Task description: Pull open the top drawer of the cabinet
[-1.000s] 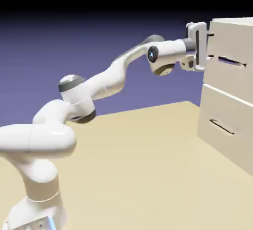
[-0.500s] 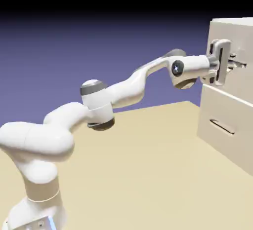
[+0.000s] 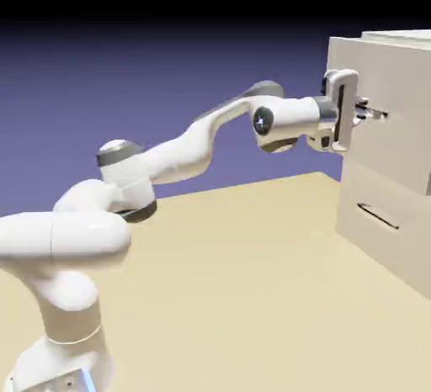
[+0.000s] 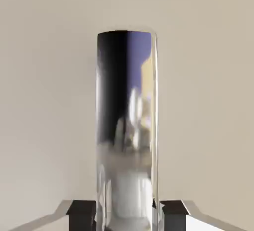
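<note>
Pincer (image 3: 367,114) jaws were drawn in tight on the handle (image 4: 127,126) of the top drawer (image 3: 400,104), one fingertip on either side of the shiny bar; the drawer jutted partway out of the cabinet (image 3: 377,235), toward the exterior view's left. Below it, the lower drawer (image 3: 362,193) sat further back; its own dark handle (image 3: 378,216) had nothing gripping it.
</note>
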Robot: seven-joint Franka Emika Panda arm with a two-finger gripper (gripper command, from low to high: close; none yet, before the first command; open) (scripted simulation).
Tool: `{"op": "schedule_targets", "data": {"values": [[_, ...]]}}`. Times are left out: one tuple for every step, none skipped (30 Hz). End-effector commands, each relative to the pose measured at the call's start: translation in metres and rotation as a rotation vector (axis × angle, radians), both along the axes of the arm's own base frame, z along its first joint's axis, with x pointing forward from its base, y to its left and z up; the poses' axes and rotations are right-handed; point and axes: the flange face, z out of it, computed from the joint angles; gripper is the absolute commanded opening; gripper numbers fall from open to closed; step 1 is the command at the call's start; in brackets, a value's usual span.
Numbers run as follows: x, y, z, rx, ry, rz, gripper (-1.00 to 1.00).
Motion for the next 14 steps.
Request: {"op": "schedule_targets", "data": {"values": [[-0.009, 0.0, 0.0, 0.0, 0.001, 0.0, -1.0], [-0.019, 0.0, 0.0, 0.0, 0.001, 0.0, -1.0], [-0.028, 0.0, 0.0, 0.0, 0.001, 0.0, -1.0], [-0.038, 0.0, 0.0, 0.0, 0.001, 0.0, -1.0], [-0.048, 0.0, 0.0, 0.0, 0.001, 0.0, -1.0], [-0.059, 0.0, 0.0, 0.0, 0.001, 0.0, -1.0], [-0.069, 0.0, 0.0, 0.0, 0.001, 0.0, -1.0], [-0.08, 0.0, 0.0, 0.0, 0.001, 0.0, -1.0], [-0.091, 0.0, 0.0, 0.0, 0.001, 0.0, -1.0], [-0.102, 0.0, 0.0, 0.0, 0.001, 0.0, -1.0], [-0.104, 0.0, 0.0, 0.0, 0.001, 0.0, -1.0], [-0.104, 0.0, 0.0, 0.0, 0.001, 0.0, 1.0], [-0.104, 0.0, 0.0, 0.0, 0.001, 0.0, 1.0], [-0.116, 0.001, 0.0, 0.0, 0.0, 0.0, 1.0]]}}
